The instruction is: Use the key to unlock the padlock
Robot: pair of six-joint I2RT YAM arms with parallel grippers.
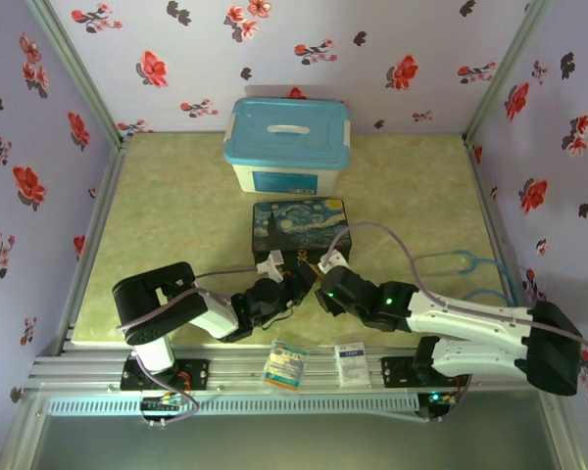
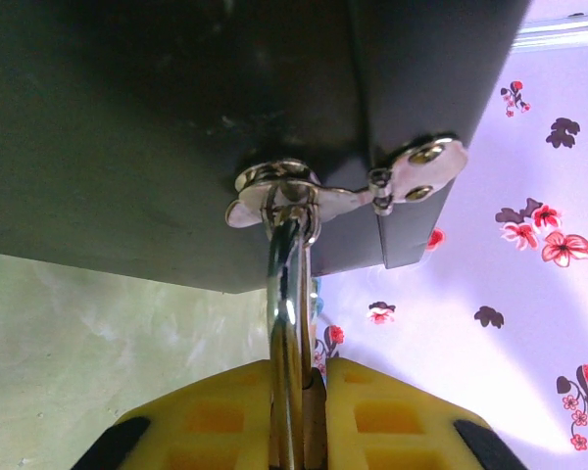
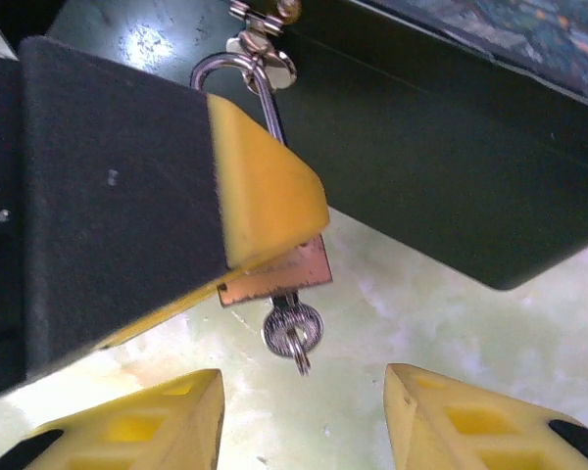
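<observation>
My left claw clamps padlock, unopened | key seated in it | right claw gapes, empty | turn remains

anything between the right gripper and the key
Nothing; in the right wrist view the gap from the open right gripper to the key in the padlock is bare.

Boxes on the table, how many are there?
2. The blue-lidded plastic box sits at the back of the table; the painted box lies just in front of it, the padlock hanging from its front clasp. None seems hidden.
</observation>
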